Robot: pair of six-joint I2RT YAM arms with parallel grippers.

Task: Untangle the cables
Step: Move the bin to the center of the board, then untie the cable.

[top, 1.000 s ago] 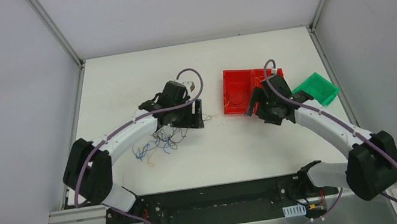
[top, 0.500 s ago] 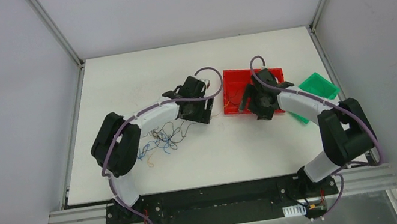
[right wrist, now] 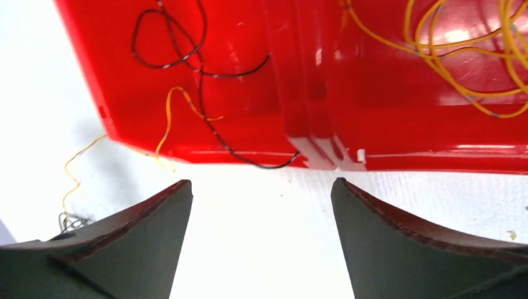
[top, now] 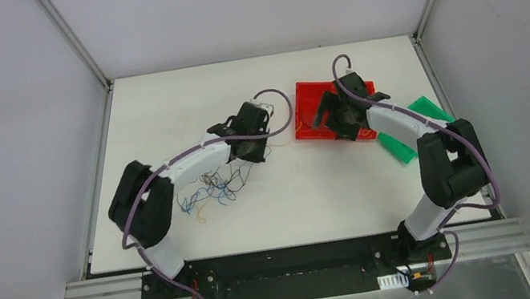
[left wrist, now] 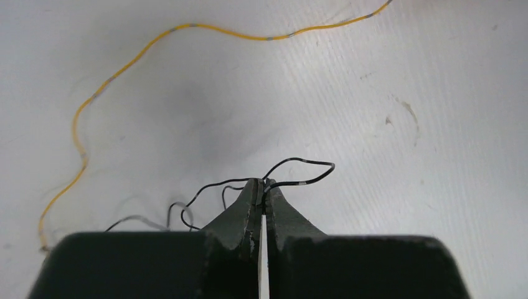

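Observation:
The cables (top: 215, 186) lie as a loose clump of blue, dark and orange strands on the white table, left of centre. At the clump's right end, my left gripper (top: 254, 150) is shut on a thin black wire (left wrist: 305, 164), pinched at its tips (left wrist: 263, 184). A yellow wire (left wrist: 187, 26) curves across the table beyond it. My right gripper (right wrist: 261, 187) stands open over bare table, just short of the red tray's (right wrist: 373, 156) near wall, with nothing between its fingers. Inside the tray lie black wire (right wrist: 168, 37) and yellow wires (right wrist: 467, 56).
The red tray (top: 306, 122) sits right of centre, turned at an angle, with the right gripper (top: 328, 116) over it. A green tray (top: 434, 109) lies partly under the right arm. White walls close in the table.
The left jaws went from open to shut on the black wire. The right arm swung further over the red tray, which has turned slightly.

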